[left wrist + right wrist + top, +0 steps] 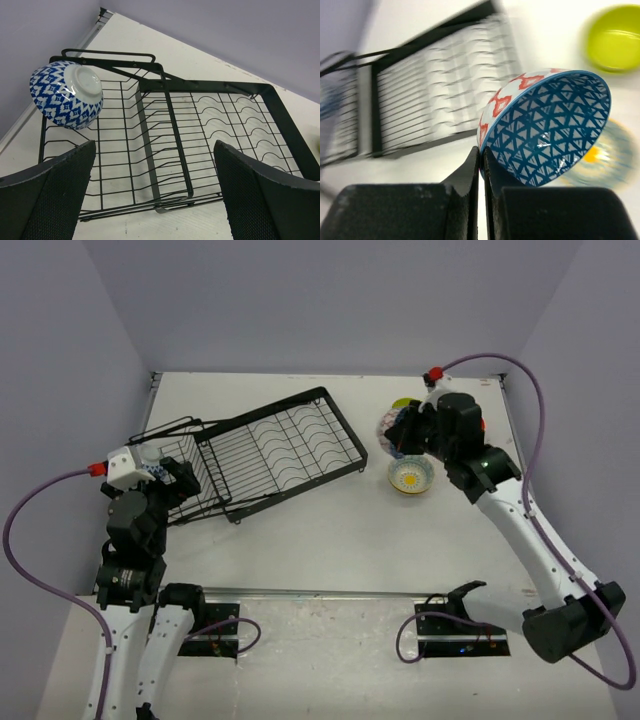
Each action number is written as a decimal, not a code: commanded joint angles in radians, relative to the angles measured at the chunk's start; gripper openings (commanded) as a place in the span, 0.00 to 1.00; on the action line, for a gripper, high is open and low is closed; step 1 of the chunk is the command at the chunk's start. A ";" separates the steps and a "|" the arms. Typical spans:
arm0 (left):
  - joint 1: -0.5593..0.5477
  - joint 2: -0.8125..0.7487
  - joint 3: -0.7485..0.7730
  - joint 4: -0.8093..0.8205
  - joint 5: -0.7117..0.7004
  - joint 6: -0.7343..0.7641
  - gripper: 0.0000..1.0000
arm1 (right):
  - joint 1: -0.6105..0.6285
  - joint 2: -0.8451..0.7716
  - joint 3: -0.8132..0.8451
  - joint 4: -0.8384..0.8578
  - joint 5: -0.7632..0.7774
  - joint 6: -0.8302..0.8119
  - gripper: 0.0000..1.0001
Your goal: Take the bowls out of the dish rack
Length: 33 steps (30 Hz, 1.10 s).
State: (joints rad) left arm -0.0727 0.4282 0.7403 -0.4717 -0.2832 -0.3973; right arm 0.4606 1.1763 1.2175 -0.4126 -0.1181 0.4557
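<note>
The white-and-black left arm (pixel 130 540) reaches forward from its base at the near left. Its black left gripper (pixel 154 155) is angled forward and down, with the jaws spread fully apart. The white-and-black right arm (pixel 520 530) extends diagonally toward the far right, and its black right gripper (pixel 481 167) has the jaws pressed together on the rim of a red-and-white patterned bowl with a blue interior (pixel 550 125).

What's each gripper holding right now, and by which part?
The right gripper pinches the red-and-white bowl by its rim. The left gripper is open, holding nothing.
</note>
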 commanded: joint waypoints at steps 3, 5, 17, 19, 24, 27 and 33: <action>-0.002 -0.003 -0.010 0.042 0.032 0.032 1.00 | -0.239 0.109 0.059 -0.321 0.334 -0.134 0.00; -0.002 -0.008 -0.013 0.038 0.016 0.028 1.00 | -0.290 0.143 0.041 -0.310 0.351 -0.129 0.00; -0.006 0.011 0.016 -0.044 -0.166 -0.060 1.00 | -0.422 0.474 0.056 -0.290 0.521 -0.138 0.00; -0.009 -0.012 0.008 -0.042 -0.166 -0.060 1.00 | -0.424 0.523 0.069 -0.304 0.540 -0.126 0.00; -0.022 -0.019 0.008 -0.048 -0.186 -0.064 1.00 | -0.418 0.557 0.065 -0.307 0.567 -0.118 0.00; -0.022 -0.017 0.007 -0.048 -0.189 -0.072 1.00 | -0.405 0.586 0.086 -0.339 0.584 -0.106 0.25; -0.022 -0.013 0.001 -0.042 -0.188 -0.086 1.00 | -0.385 0.516 0.070 -0.324 0.542 -0.089 0.46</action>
State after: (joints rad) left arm -0.0883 0.4126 0.7368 -0.5247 -0.4515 -0.4622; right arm 0.0650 1.7508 1.2644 -0.7357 0.4240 0.3454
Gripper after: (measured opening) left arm 0.997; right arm 0.456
